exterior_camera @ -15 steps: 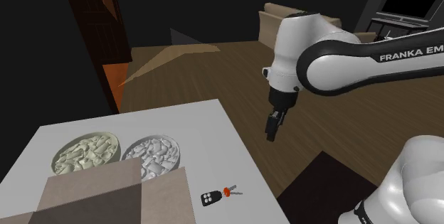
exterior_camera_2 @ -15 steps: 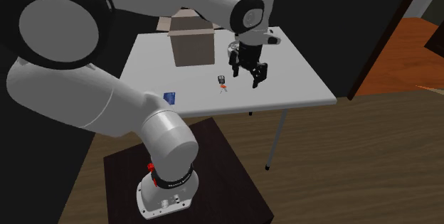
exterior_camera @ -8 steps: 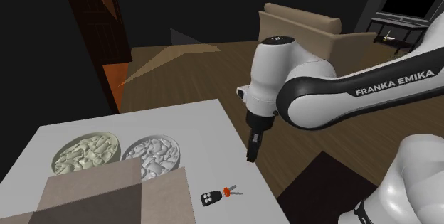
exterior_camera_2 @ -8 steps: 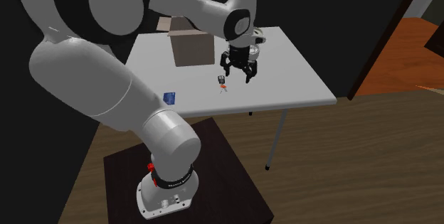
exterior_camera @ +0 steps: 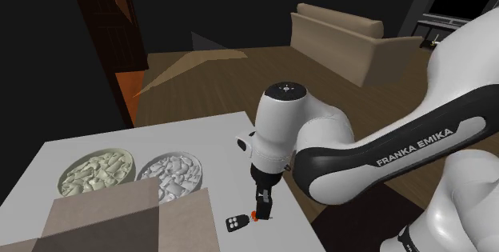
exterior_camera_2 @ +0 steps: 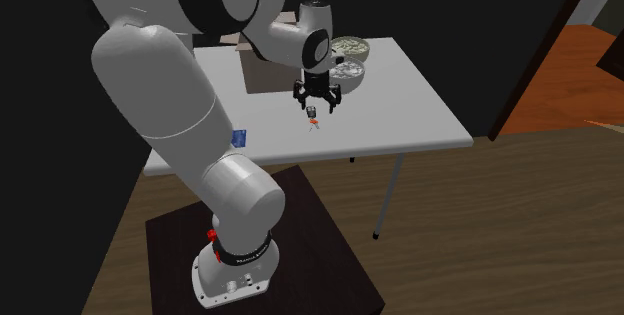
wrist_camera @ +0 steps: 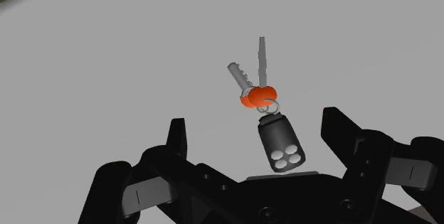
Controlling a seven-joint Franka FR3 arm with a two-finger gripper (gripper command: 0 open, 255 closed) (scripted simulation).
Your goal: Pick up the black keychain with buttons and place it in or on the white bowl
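Black with four pale buttons, the keychain (wrist_camera: pixel 282 144) lies flat on the pale grey surface (exterior_camera: pixel 232 138). An orange tag (wrist_camera: pixel 257 96) and two grey keys (wrist_camera: pixel 262 55) are on its ring. My tool (wrist_camera: pixel 256 119) is low over it and released: the two fingers (wrist_camera: pixel 178 136) stand wide apart, the keychain is between them, and neither finger touches it. In the shoulder view the keychain lies just beside a cardboard box (exterior_camera: pixel 120 222). The white bowl (exterior_camera: pixel 201 176) stands near, partly behind that box, and just beside it is a second, cream bowl (exterior_camera: pixel 61 181). Both bowls hold pale crumpled pieces.
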